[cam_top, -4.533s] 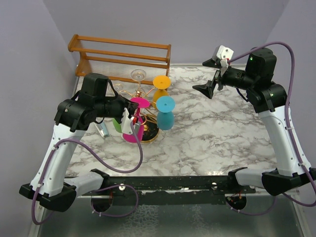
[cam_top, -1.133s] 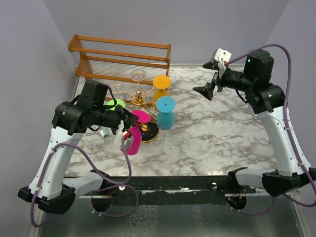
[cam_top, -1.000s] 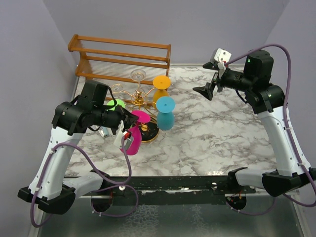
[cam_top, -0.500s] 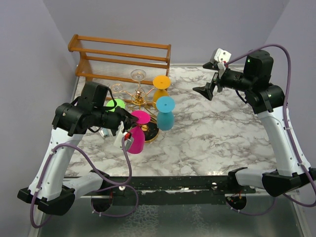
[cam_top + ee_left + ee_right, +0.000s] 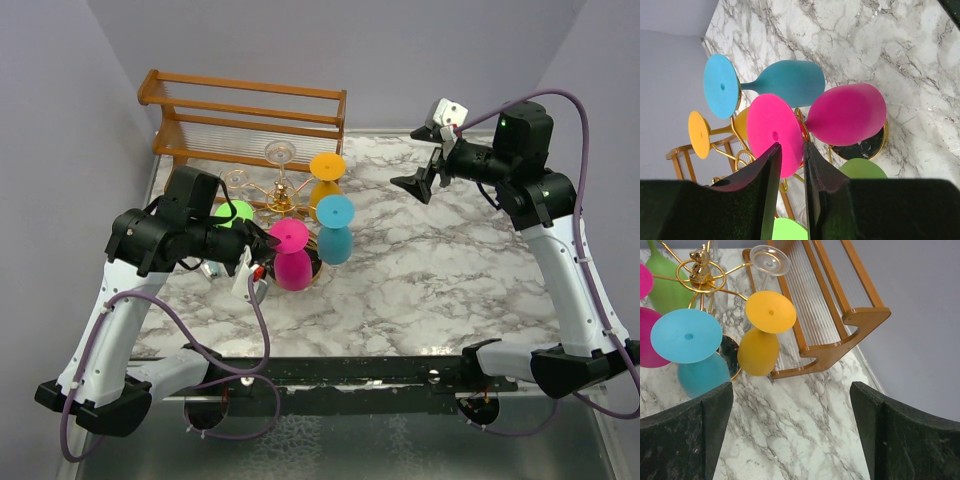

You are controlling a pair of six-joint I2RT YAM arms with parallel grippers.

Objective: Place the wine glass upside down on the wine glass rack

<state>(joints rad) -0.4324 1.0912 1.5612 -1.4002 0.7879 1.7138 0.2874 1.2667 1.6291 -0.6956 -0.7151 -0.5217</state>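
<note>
top view: the pink wine glass point(image 5: 292, 258) hangs upside down at the near side of the gold wine glass rack point(image 5: 281, 193), foot up, bowl down by the black base. the left gripper point(image 5: 255, 272) sits just left of the bowl. the right gripper point(image 5: 421, 155) is raised at the far right, well apart.

left wrist: jaws a little parted, released, with the pink foot just past the fingertips and nothing pinched between them.

right wrist: jaws spread wide and empty over the marble table point(image 5: 790, 440). a blue glass point(image 5: 687, 335) and a yellow glass point(image 5: 770, 312) hang on the rack, and a wooden frame point(image 5: 865, 315) stands beyond.
</note>
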